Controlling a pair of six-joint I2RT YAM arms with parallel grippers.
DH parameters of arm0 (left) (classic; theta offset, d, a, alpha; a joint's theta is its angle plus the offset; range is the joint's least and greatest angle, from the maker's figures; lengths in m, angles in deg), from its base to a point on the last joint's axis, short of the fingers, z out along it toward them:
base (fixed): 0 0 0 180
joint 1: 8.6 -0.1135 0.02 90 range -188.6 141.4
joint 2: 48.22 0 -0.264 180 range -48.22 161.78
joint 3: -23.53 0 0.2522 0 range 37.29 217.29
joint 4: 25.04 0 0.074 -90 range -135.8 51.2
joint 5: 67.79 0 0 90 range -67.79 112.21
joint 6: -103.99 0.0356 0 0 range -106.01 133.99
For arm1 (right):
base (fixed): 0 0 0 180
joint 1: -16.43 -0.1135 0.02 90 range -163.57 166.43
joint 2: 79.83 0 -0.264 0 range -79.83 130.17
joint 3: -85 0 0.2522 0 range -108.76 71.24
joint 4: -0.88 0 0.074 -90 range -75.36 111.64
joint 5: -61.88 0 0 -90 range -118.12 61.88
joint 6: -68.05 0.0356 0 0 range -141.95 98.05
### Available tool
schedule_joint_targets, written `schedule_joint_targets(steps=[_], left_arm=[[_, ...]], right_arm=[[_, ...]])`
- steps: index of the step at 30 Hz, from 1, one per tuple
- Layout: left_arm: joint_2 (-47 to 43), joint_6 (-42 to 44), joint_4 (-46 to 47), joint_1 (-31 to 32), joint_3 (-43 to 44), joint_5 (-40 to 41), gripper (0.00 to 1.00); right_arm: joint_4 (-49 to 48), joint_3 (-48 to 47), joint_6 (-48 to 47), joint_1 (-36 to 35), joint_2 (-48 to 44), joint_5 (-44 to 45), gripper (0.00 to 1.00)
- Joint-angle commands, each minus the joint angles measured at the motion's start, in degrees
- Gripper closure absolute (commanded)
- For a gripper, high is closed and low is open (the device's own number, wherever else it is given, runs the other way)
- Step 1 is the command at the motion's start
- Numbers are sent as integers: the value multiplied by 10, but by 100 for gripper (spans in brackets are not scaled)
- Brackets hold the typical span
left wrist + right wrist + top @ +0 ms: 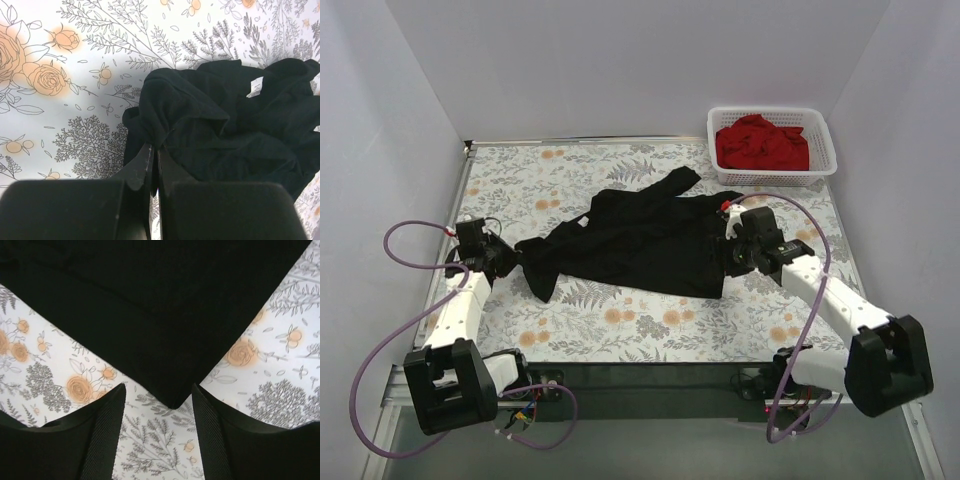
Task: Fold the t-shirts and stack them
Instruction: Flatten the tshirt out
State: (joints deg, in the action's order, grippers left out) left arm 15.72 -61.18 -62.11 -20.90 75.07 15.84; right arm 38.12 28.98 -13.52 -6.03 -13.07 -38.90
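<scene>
A black t-shirt [630, 240] lies spread and wrinkled across the middle of the flowered table. My left gripper [510, 262] is shut on a bunched fold of the black t-shirt [210, 125] at its left end; the fingertips [149, 152] pinch the cloth. My right gripper [728, 240] stands open at the shirt's right edge. In the right wrist view a corner of the black t-shirt [165, 330] lies flat on the table between the spread fingers [111, 410], untouched. A red t-shirt [762, 145] lies crumpled in the basket.
A white lattice basket [820, 130] stands at the back right corner of the table. White walls close in the back and both sides. A small white label [255, 86] shows on the black cloth.
</scene>
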Motion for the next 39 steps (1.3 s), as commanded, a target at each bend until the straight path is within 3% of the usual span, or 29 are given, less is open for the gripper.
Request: schedule_joint_targets(steps=[1, 11, 21, 29, 39], left_arm=[[-18, 13, 20, -1, -14, -6, 98], [-19, 17, 33, -1, -23, 0, 98], [-15, 19, 37, -2, -23, -3, 98], [-11, 19, 40, -1, -22, -8, 98], [-9, 21, 40, -1, -22, -8, 98]], right_arm=[[-12, -41, -47, 6, 67, 6, 48], [-41, -67, -82, 39, 166, -6, 55], [-60, -77, -125, 39, 232, -37, 56], [-62, -84, -131, 39, 246, -100, 65], [-47, -71, -118, 36, 198, -115, 66]])
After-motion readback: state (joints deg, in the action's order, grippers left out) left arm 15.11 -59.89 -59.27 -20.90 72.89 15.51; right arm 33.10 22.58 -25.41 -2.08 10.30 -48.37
